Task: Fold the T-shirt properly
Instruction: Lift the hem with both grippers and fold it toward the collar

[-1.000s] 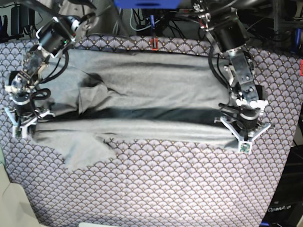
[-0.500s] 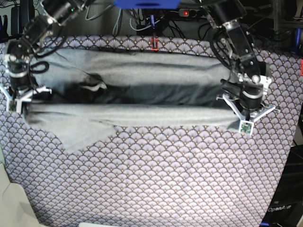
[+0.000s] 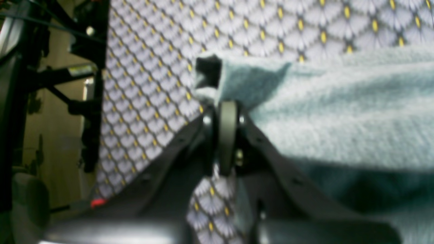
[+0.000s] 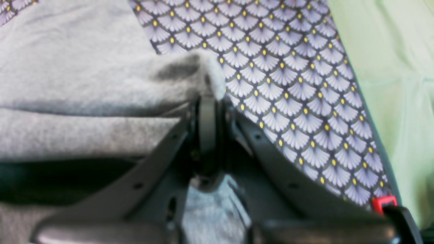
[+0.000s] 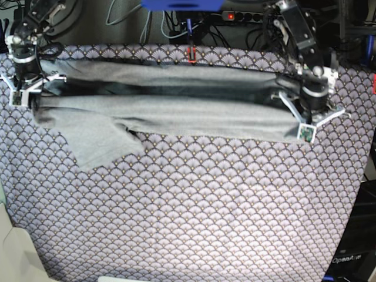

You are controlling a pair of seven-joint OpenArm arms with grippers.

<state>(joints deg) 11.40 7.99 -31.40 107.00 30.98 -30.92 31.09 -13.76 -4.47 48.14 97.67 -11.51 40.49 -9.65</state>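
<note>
The grey T-shirt (image 5: pixel 176 108) lies stretched as a long band across the far part of the tablecloth (image 5: pixel 194 200), its near layer folded over the far one with a dark gap between. One sleeve (image 5: pixel 97 147) spreads flat toward me at the left. At the band's right end my left gripper (image 5: pixel 309 108) is shut on the shirt's edge. The left wrist view shows that gripper (image 3: pixel 227 108) pinching the fabric (image 3: pixel 339 118). My right gripper (image 5: pixel 26 88) is shut on the left end. Grey cloth (image 4: pixel 84 84) bunches at its closed tips (image 4: pixel 206 101).
A red clamp (image 5: pixel 191 56) sits on the table's far edge, with cables and equipment behind it. A black frame (image 3: pixel 91 84) stands beyond the table's side edge. Pale green floor (image 4: pixel 400 84) shows past the other side edge.
Both grippers have moved toward the far edge with the shirt's ends in them. The near layer has followed them up over the far layer, and the band is now narrower.
</note>
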